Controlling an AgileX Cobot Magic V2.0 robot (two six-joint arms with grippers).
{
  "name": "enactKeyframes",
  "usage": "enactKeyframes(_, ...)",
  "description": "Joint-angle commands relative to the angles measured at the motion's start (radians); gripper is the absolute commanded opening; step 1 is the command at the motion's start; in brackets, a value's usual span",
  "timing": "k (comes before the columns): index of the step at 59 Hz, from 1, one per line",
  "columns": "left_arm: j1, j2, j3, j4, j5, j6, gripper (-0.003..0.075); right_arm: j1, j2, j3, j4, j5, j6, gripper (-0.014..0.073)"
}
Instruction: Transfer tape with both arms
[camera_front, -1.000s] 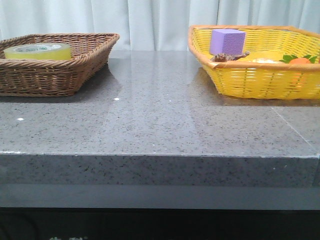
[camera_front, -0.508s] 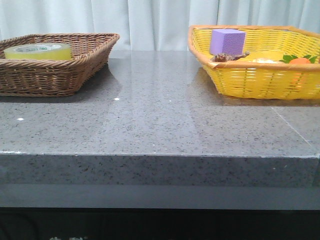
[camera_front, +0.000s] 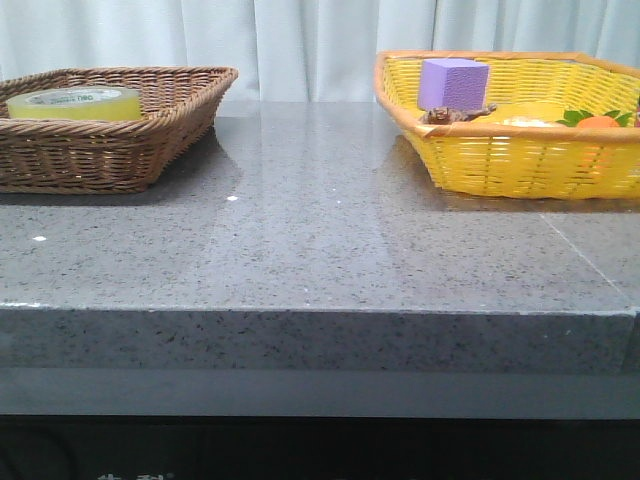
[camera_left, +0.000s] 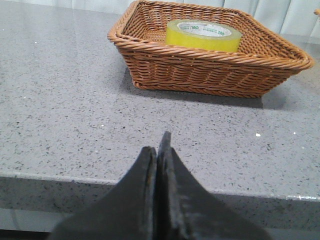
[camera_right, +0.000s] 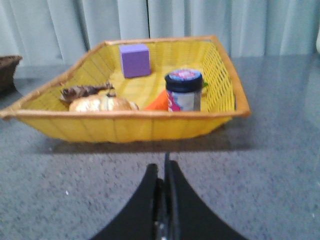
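Left hand: fingers pressed together, empty, low over the worktop near its front edge. Right hand: likewise closed, empty. Tape: flat in brown wicker basket, worktop's far left; green core lettering too small to read. Yellow basket, far right: purple cube. Against the earlier front view: nothing has visibly moved.

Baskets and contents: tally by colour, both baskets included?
Brown: 2 (wicker basket, small figure)
Yellow: 2 (tape, plastic basket)
Purple: 1 (foam cube)
Orange: 1 (carrot-like piece)
Tan: 1 (bread-like item)
Multicolour: 1 (small jar)
Total: 8
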Motion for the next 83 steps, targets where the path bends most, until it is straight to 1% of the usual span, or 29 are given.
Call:
enactKeyframes(1,0.002,-0.02,0.04,-0.009,-0.082,-0.011,-0.002,-0.019,-0.029,0.003,0.002,-0.054,-0.008,-0.009)
enactKeyframes(7,0.002,-0.02,0.04,-0.009,-0.082,-0.011,-0.002,-0.019,-0.029,0.001,0.002,-0.032,-0.008,-0.009)
enactKeyframes(83,0.002,-0.018,0.04,-0.009,-0.082,-0.011,-0.002,-0.019,-0.029,0.001,0.002,-0.032,-0.008,-0.009)
